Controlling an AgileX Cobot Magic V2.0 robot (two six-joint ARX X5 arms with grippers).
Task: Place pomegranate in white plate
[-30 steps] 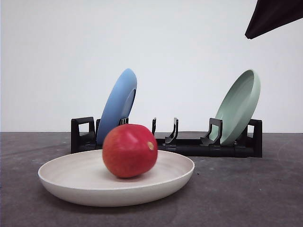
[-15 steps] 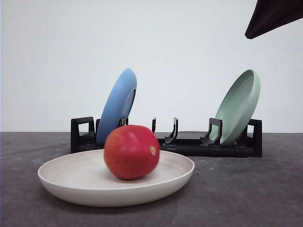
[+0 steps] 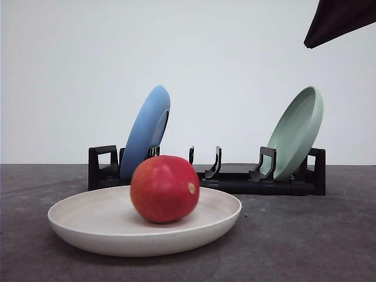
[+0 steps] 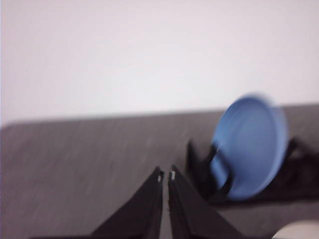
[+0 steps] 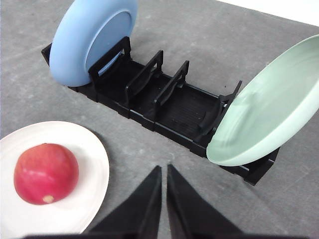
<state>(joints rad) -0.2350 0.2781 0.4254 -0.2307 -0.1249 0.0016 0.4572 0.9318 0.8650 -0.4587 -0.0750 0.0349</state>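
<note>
Left gripper (image 4: 165,175): fingers pressed together with only a hairline slit between the tips, nothing held; it is raised over the dark surface (image 4: 75,159), and its wrist view is blurred.
White plate (image 3: 106,235): flat on the surface near the front, left of centre in the front view, just in front of the rack.
Pomegranate (image 3: 164,188): sitting inside the white plate, touching its floor, tan stem spot turned to the right (in the right wrist view it lies off-centre in the plate (image 5: 94,164), fruit at (image 5: 46,173)).
Blue plate (image 3: 145,130): standing on edge in the left end of the rack, leaning to the right.
Black rack (image 3: 235,179): long slotted holder behind the white plate; middle slots bare.
Pale green plate (image 3: 296,132): on edge at the right end of the rack, hollow side facing left.
Right gripper (image 5: 163,174): fingers closed on nothing, tips nearly touching, raised high at the right, above the level of the white plate and the rack, apart from both.
</note>
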